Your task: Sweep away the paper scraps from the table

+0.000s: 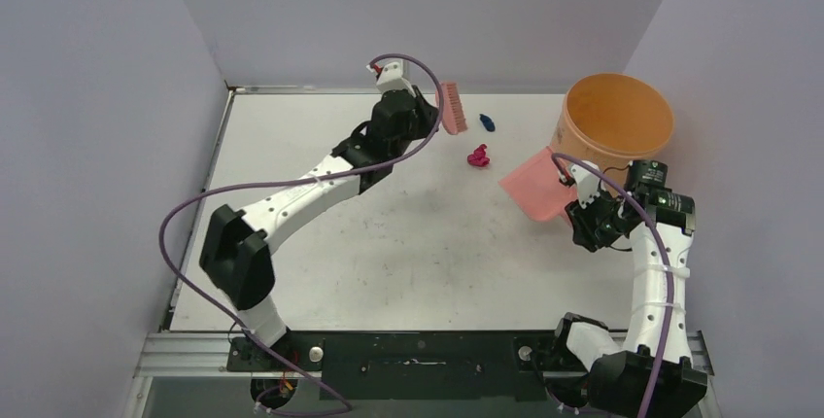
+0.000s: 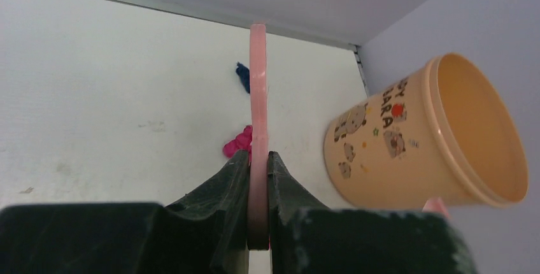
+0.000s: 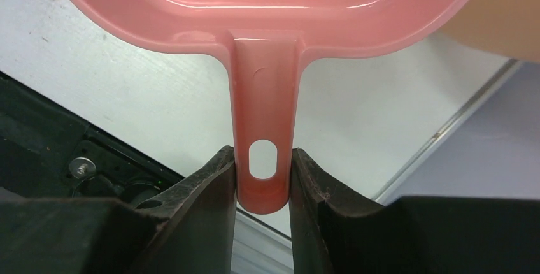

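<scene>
While paper scraps [image 1: 478,156] look featherlight, best brushed not pinched, left gripper [image 2: 258,167] nips brush [image 2: 258,89]; right gripper [image 3: 263,172] clamps dustpan [image 3: 255,6] handle.

I count two scraps on the table [image 1: 418,253], both toward its far right part. The magenta paper scrap [image 1: 478,156] is a crumpled wad, nearer me. The dark blue paper scrap [image 1: 487,122] is smaller, just beyond it near the far rim, not touching. The tabletop is white and flat with faint grey scuffs and a metal-edged rim.

White links [image 1: 291,206], black joints [image 1: 238,255], purple cables [image 1: 161,238]; left gripper [image 2: 257,157] dark green-black.
</scene>
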